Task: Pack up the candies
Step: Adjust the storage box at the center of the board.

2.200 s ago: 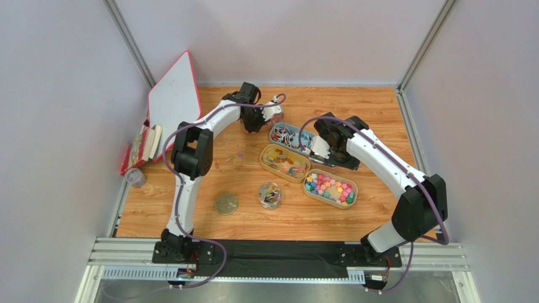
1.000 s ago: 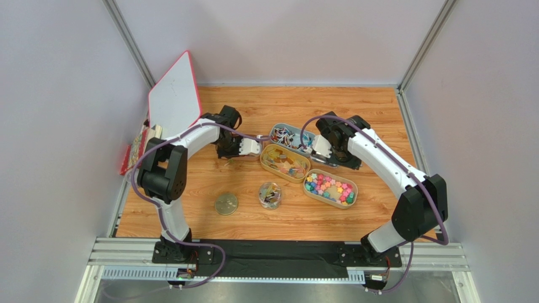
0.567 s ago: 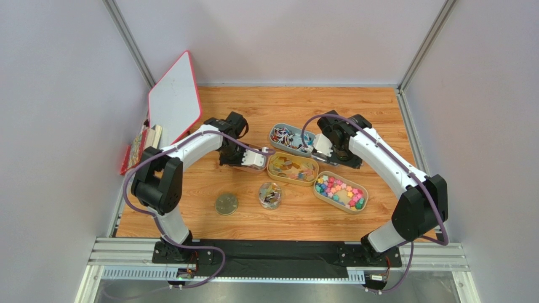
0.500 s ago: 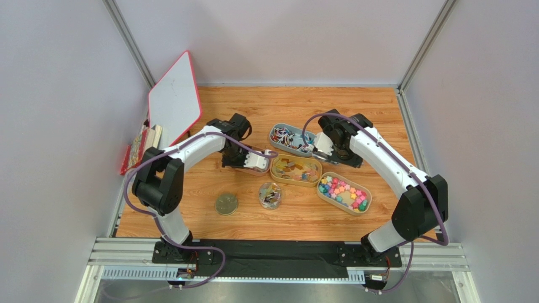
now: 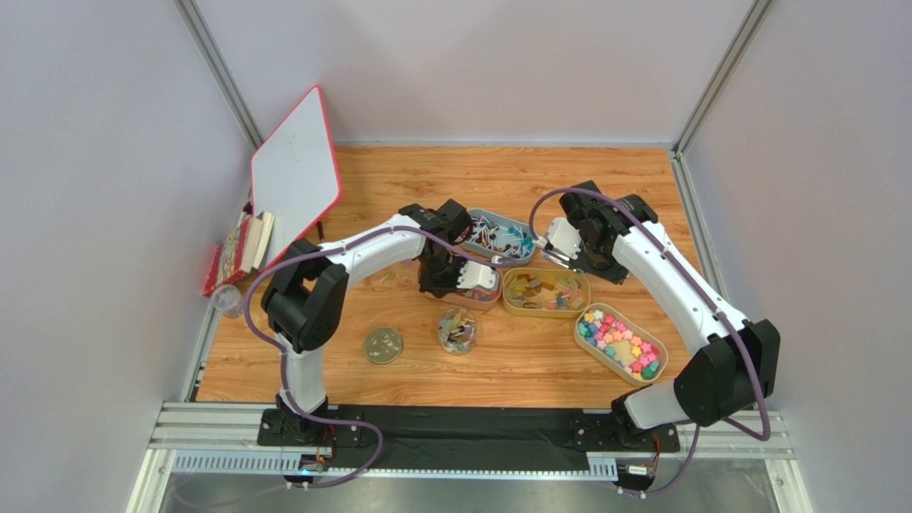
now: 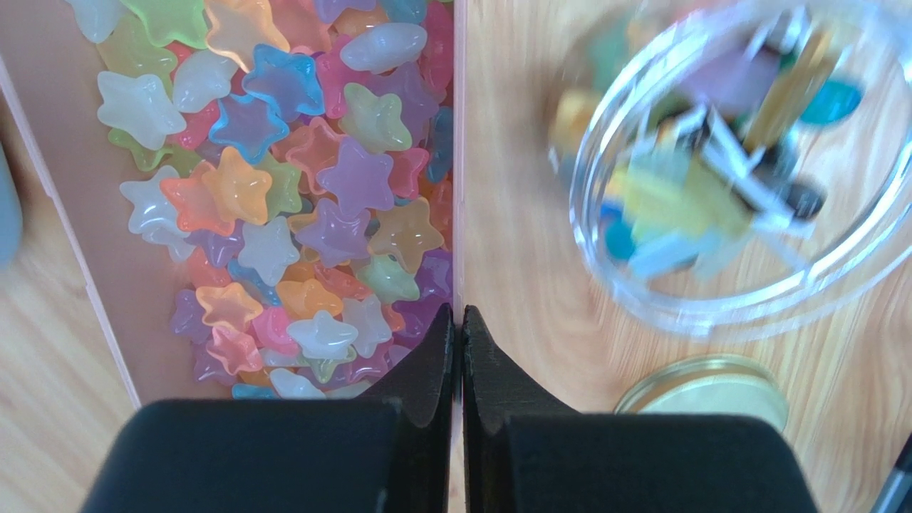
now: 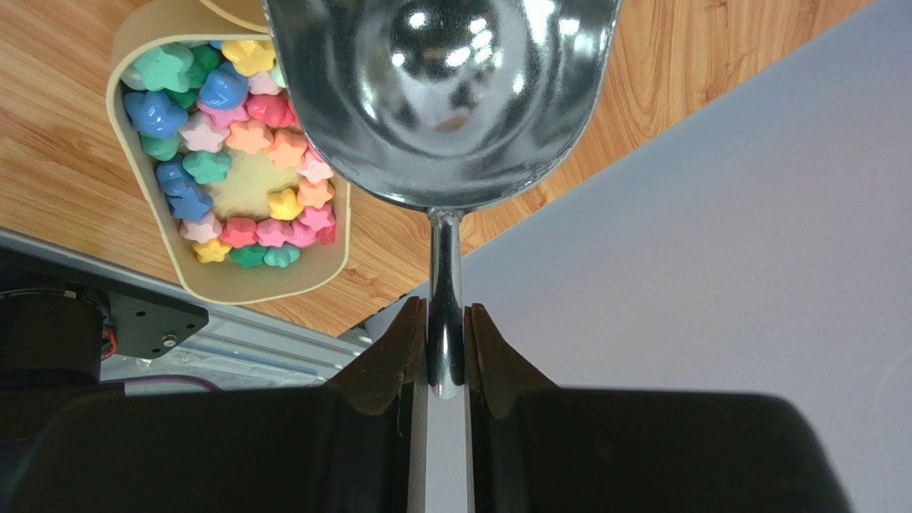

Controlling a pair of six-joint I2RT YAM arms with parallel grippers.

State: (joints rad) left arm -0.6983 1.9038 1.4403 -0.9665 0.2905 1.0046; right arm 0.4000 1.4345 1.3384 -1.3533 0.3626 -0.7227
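Observation:
My left gripper (image 6: 458,316) is shut on the side wall of a pinkish tray (image 6: 66,203) full of pastel star candies (image 6: 305,203); in the top view it (image 5: 464,280) is just behind the clear jar (image 5: 457,329). The jar (image 6: 739,182) holds mixed candies. My right gripper (image 7: 444,347) is shut on the handle of an empty metal scoop (image 7: 444,96), raised in the top view (image 5: 565,244) behind the amber candies (image 5: 546,291). Bright chunky candies (image 5: 621,342) lie in a tan tray (image 7: 150,230) at the front right. Small lollipops with white sticks lie in a grey tray.
The gold jar lid (image 5: 382,344) lies left of the jar and shows in the left wrist view (image 6: 701,387). A red-edged white board (image 5: 294,171), books (image 5: 241,246) and a clear cup (image 5: 227,301) stand at the left wall. Grey walls enclose the table.
My left gripper has moved right and nearer with the pinkish tray. The amber tray and the bright-candy tray have shifted to the right. My right gripper has moved slightly right.

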